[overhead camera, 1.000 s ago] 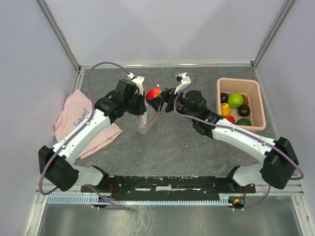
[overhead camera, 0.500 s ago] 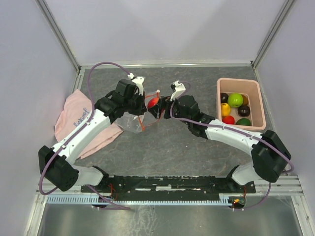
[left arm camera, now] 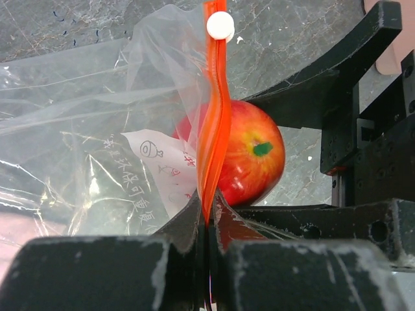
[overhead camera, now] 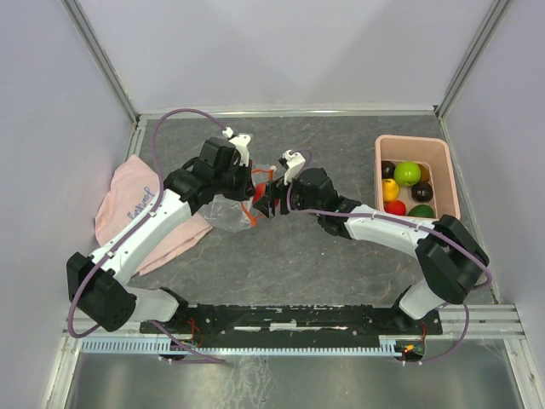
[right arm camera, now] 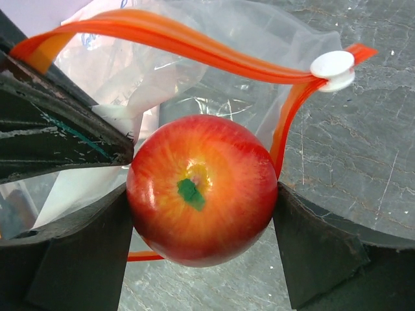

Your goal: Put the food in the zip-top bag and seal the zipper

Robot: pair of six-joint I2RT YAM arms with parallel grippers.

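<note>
Pinching the zipper (left arm camera: 215, 116) between closed jaws near the desk's middle, the left gripper (left arm camera: 207, 223) holds the zip-top bag (left arm camera: 78, 129) with its mouth spread. Just beyond, the right gripper (right arm camera: 202, 220) clamps a red apple (right arm camera: 202, 175) at that mouth, not yet released. Farther off, toward the right edge, the pink bin (overhead camera: 412, 140) holds several more toy fruits (overhead camera: 407, 174), so loading has barely begun and the sealing is yet to be done.

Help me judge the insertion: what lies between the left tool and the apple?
The orange zipper strip, pinched in the left tool, stands before the apple; left wrist view.
</note>
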